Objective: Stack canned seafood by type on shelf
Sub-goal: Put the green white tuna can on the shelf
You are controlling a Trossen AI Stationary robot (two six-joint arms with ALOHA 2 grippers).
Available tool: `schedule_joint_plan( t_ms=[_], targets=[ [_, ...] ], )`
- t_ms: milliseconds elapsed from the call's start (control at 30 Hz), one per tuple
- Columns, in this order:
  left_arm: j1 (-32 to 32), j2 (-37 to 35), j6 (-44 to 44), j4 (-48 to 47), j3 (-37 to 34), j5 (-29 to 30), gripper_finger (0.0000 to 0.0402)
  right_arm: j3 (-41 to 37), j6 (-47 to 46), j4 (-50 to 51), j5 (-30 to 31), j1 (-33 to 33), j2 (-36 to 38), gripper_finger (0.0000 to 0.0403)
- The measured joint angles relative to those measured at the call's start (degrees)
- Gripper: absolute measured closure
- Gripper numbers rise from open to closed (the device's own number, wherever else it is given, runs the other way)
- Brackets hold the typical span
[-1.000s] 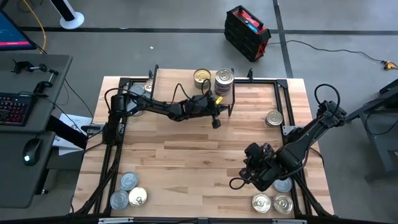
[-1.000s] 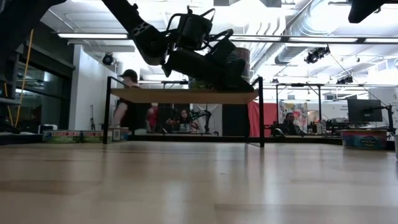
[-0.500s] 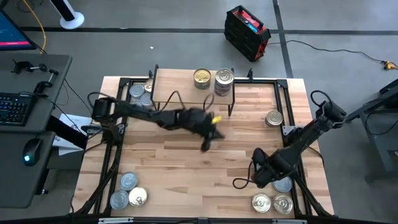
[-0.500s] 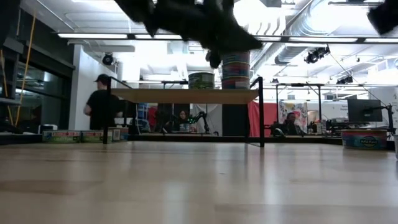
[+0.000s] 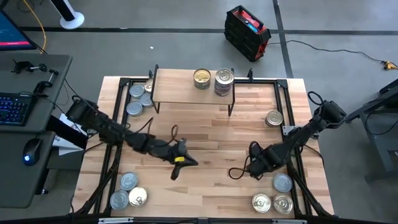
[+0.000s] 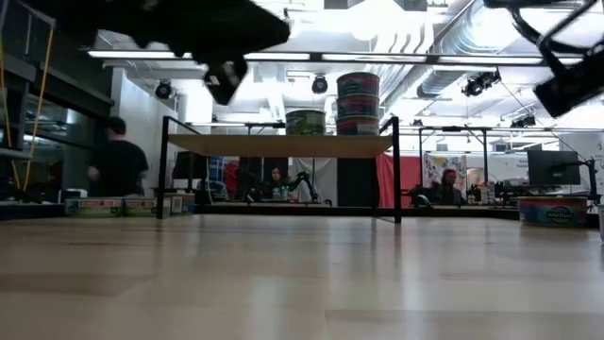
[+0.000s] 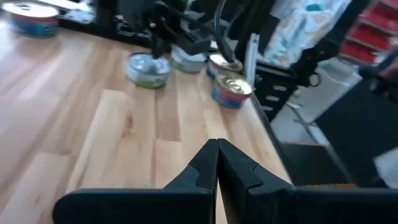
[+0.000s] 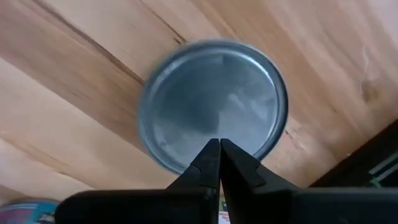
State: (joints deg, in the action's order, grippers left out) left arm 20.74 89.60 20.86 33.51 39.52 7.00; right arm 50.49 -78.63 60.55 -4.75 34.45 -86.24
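The shelf [image 5: 186, 92] stands at the far middle of the table, carrying one gold-lidded tin [image 5: 201, 77] and a stack of tins [image 6: 358, 98] with a silver lid on top. More canned seafood lies in groups on the table. My left gripper [image 5: 191, 163] is shut and empty above the bare middle of the table, pointing toward the near right corner. My right gripper [image 8: 219, 144] is shut and points straight down, hovering over a silver-lidded tin [image 8: 214, 102] near the right edge [image 5: 282, 183]. It hangs low above the table.
Four tins [image 5: 138, 99] sit left of the shelf, three [image 5: 127, 191] at the near left corner, and two gold-lidded ones [image 5: 272, 203] at the near right. A single tin [image 5: 273, 118] sits by the right edge. A black frame [image 5: 121, 124] runs along the table's sides.
My left gripper has drawn away from the shelf, sweeping toward the near and left side of the table while staying shut and empty. My right gripper has sunk toward the silver-lidded tin and tipped to point straight down, staying shut. No tin has moved.
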Motion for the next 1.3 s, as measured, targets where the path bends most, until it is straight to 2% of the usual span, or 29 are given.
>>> schedule_joint_plan(
  t_ms=[167,433,667,900,1000,1100,1200,1300],
  targets=[
    [2.78,0.09,0.05,-1.06,-0.06,5.23,0.0402,-1.93,-0.42,-3.92,-0.06,-0.36,-0.33,0.0403],
    [3.49,0.11,0.13,-9.09,-0.06,6.67,0.0401,-0.21,3.18,-14.32,8.36,-4.41,-2.21,0.0403],
    [3.33,0.11,0.08,-10.22,-0.08,6.67,0.0401,3.98,14.57,-25.63,10.70,-8.87,-9.21,0.0403],
    [2.05,0.11,-0.57,-10.15,-0.08,6.69,0.0401,16.31,31.61,-31.37,15.01,-11.98,-19.47,0.0403],
    [1.38,0.11,-2.28,-10.15,-0.08,6.73,0.0401,23.42,40.23,-29.85,15.05,-12.46,-22.82,0.0403],
    [0.55,0.22,-4.91,-10.04,-0.08,7.13,0.0401,30.52,44.18,-24.27,15.47,-12.43,-23.04,0.0403],
    [-0.45,1.62,-6.61,-8.70,-0.05,7.15,0.0401,34.90,45.04,-14.25,18.07,-11.77,-22.60,0.0403],
    [-1.02,5.02,-7.02,-5.45,-0.05,6.28,0.0402,35.35,42.44,-7.55,19.79,-10.99,-21.99,0.0403]
  ],
)
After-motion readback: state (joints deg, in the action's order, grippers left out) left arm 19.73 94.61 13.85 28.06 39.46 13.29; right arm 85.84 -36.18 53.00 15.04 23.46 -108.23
